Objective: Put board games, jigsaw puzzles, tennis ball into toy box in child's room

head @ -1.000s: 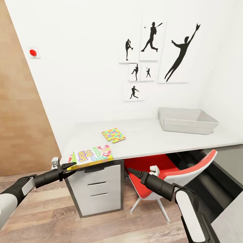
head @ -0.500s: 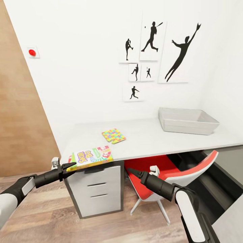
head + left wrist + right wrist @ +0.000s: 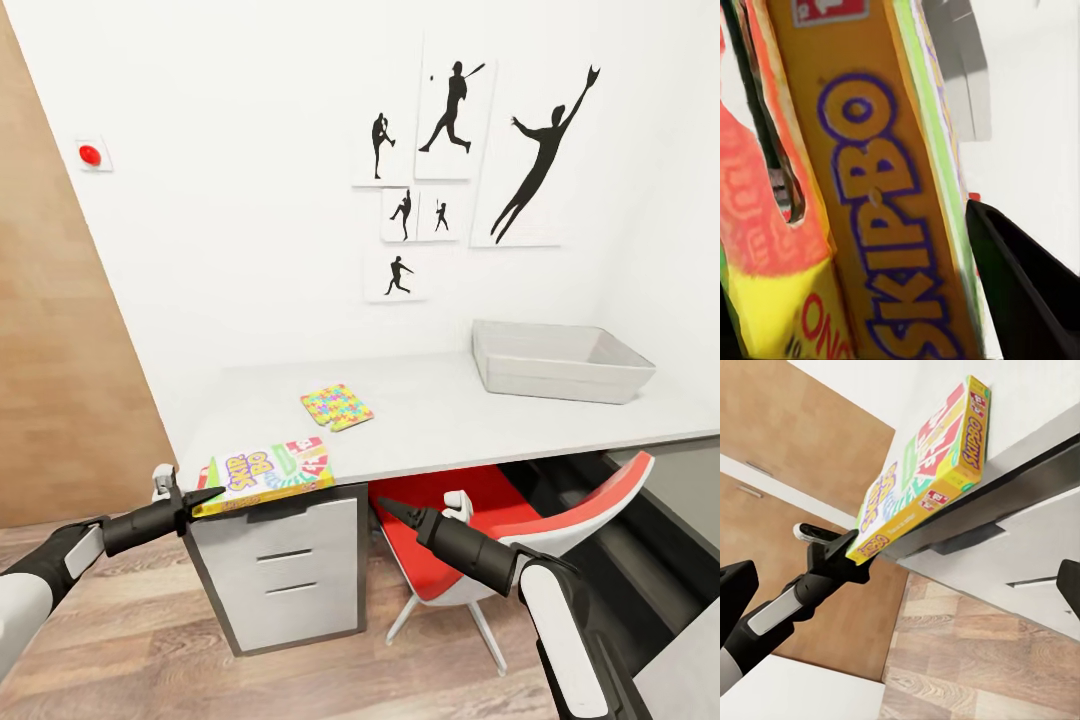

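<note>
My left gripper is clenched on the near corner of the SKIP BO box, so I can carry it flat across to the bin. The box sits at the table front-left edge, over the drawer cabinet; long axis runs left-right along that edge, title end toward my gripper. A jigsaw puzzle lies flat mid-table, well apart. My right gripper hangs below table level by the red chair, holding nothing; jaws are wide open. The toy box sits far right by the wall.
</note>
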You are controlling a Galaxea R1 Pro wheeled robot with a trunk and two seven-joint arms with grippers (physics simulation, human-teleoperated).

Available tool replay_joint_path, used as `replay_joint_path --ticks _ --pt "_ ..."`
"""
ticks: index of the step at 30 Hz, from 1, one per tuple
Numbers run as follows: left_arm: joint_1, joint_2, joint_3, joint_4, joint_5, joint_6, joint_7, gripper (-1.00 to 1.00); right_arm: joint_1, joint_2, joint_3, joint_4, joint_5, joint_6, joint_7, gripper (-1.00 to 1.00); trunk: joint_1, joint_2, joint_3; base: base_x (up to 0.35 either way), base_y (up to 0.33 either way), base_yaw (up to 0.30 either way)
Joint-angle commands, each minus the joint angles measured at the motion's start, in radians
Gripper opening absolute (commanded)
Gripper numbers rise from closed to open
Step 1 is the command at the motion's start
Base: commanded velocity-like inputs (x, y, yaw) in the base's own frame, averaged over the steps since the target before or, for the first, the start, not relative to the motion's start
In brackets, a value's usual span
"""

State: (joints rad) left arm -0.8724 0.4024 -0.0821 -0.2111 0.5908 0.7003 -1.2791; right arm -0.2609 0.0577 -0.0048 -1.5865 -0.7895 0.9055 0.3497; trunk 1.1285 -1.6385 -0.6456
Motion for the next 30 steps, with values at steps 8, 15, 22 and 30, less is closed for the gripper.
replay_joint_path --ticks 8,15,22,30 --pt "0.000 0.003 -0.016 0.001 0.001 -0.001 -0.018 -1.00 -0.001 0.000 -0.001 0.000 0.004 0.004 0.005 1.00 -0.008 0.014 0.005 0.000 0.000 0.000" --pt "0.000 0.004 -0.016 0.001 -0.003 0.000 -0.064 -1.00 -0.001 -0.001 -0.001 0.000 0.004 0.004 0.006 1.00 -0.035 0.063 0.027 0.000 0.000 0.000" --pt "0.000 0.005 -0.016 0.001 -0.002 0.002 -0.069 -1.00 -0.001 -0.001 -0.001 0.000 0.004 0.004 0.006 1.00 -0.061 0.112 0.049 0.000 0.000 0.000" --pt "0.000 0.007 -0.017 0.001 -0.002 0.004 -0.073 -1.00 0.000 -0.001 -0.003 -0.001 0.004 0.004 0.007 1.00 -0.092 0.168 0.074 0.000 0.000 0.000"
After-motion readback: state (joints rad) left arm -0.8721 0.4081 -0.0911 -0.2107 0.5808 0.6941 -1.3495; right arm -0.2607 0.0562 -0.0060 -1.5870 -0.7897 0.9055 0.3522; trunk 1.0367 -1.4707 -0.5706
